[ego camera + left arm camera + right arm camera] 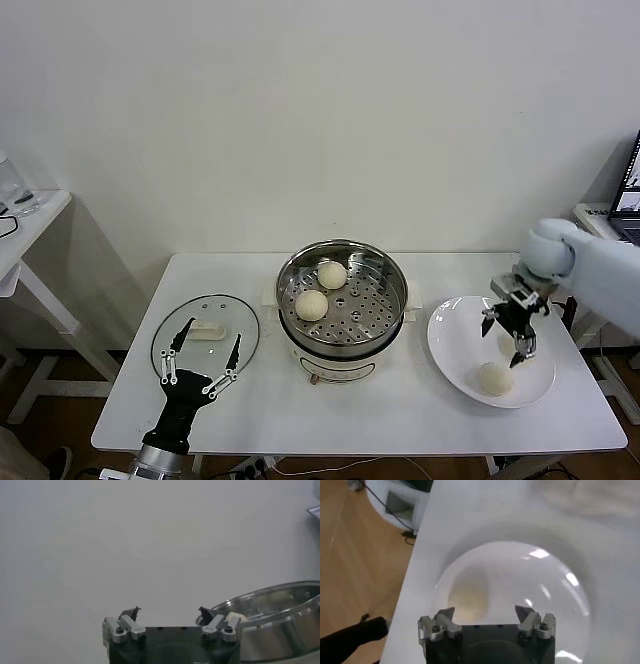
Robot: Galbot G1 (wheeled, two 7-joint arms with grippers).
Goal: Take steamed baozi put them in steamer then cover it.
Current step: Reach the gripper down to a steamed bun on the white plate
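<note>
Four buns in sight: two (pixel 331 274) (pixel 311 304) on the perforated tray inside the steamer (pixel 342 297) at table centre, lying toward ten o'clock of the tray, touching or nearly so; two (pixel 494 378) on the white plate (pixel 449 345) at three o'clock of the steamer. One steamer, one plate, one glass lid (pixel 205 333), two grippers.

Lid flat on the white table (pixel 400 410) at nine o'clock of the steamer, cream handle up, close beside the pot but apart from it.

Right gripper (pixel 505 334) over the plate, fingers spread wide, gripping nothing. One of the plate's buns just past the fingertips toward six o'clock in the head view, apart from them; in the right wrist view, same bun (pixel 468 594) a blurred pale shape just beyond one finger (pixel 445 615), not between the pair.

Left gripper (pixel 204 353) over the near part of the lid, fingers wide apart, holding nothing; the tips are clear of the glass. In the left wrist view, steamer rim (pixel 270 597) beyond one fingertip (pixel 204 613).
</note>
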